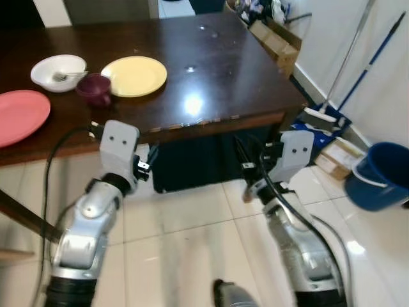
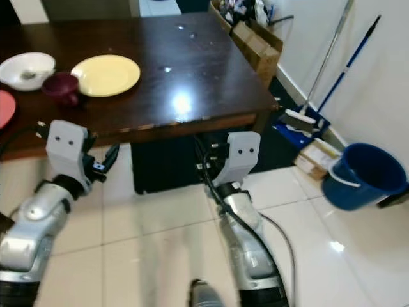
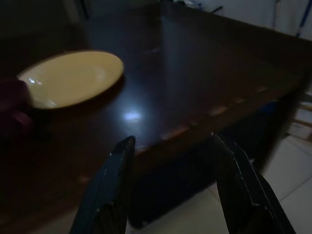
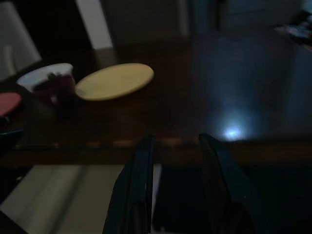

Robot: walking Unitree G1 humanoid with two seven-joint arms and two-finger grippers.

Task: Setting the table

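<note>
- Both end effectors, left [image 3: 170, 190] & right [image 4: 178, 190], spread, empty, near edge of dark glossy wooden table [image 1: 217, 77].
- We'd step closer, then reach far-left for round yellow plate [image 1: 134, 75].

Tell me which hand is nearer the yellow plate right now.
Left. The left hand hangs open just below the table edge, almost straight out from the yellow plate. The right hand, also open and empty, sits farther along the edge toward the table's right corner.
</note>
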